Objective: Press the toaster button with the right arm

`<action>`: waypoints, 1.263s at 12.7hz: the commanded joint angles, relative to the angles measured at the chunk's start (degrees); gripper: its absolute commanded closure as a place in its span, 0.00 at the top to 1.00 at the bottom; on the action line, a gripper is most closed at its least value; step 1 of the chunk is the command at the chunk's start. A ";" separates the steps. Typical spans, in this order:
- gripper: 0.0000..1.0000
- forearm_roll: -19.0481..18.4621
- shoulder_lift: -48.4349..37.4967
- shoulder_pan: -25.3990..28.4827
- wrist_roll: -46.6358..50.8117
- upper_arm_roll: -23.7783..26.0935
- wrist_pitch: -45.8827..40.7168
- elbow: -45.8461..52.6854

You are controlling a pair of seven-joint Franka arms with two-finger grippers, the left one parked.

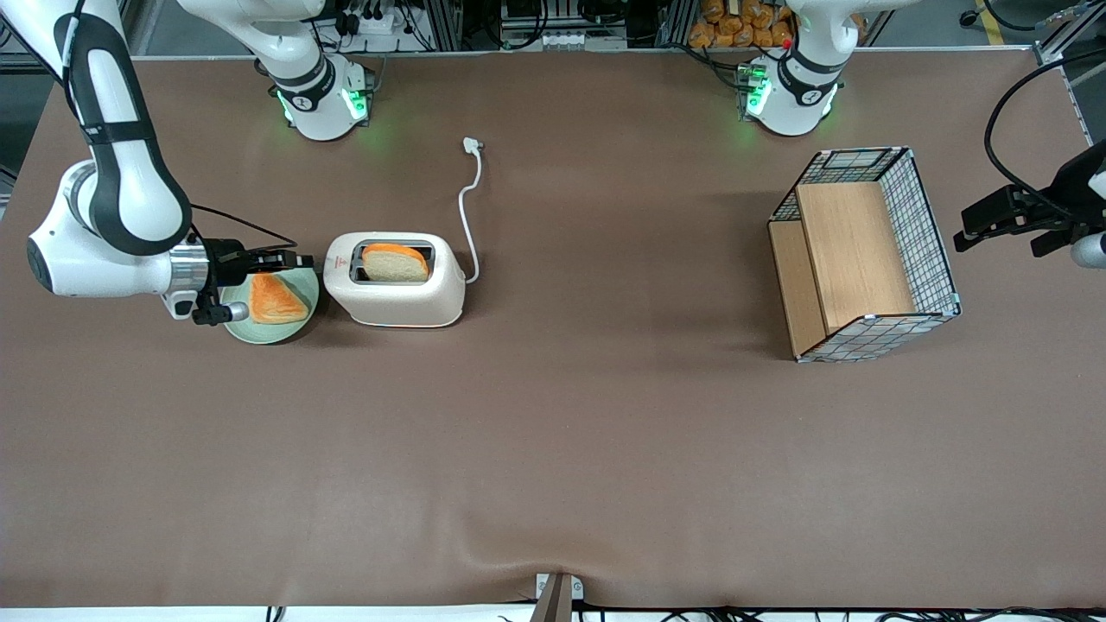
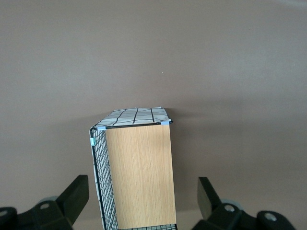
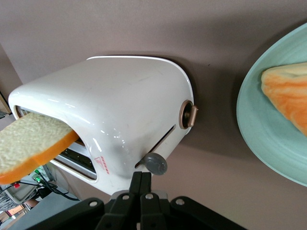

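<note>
The cream-white toaster (image 1: 396,279) stands on the brown table with a slice of bread (image 1: 395,263) upright in its top slot. It also shows in the right wrist view (image 3: 115,110). The toaster button (image 3: 155,164), a small grey lever tab, sticks out of the narrow end by the red logo (image 3: 102,164). My right arm's gripper (image 1: 304,260) is shut and empty, held slanting down over a plate, its fingertips (image 3: 142,176) just short of the tab.
A pale green plate (image 1: 298,321) with a toast slice (image 1: 275,301) lies under the gripper, beside the toaster. The white cord (image 1: 469,203) runs away from the front camera. A wire-mesh basket with wooden boards (image 1: 864,255) stands toward the parked arm's end.
</note>
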 commanded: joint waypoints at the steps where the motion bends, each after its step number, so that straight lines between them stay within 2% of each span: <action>1: 0.00 2.17 0.25 -0.77 -2.39 0.34 1.53 -1.51; 3: 0.00 4.01 0.69 -0.95 -4.67 0.34 1.80 -2.39; 16: 0.00 6.12 5.52 -2.62 -10.21 0.34 3.29 -2.39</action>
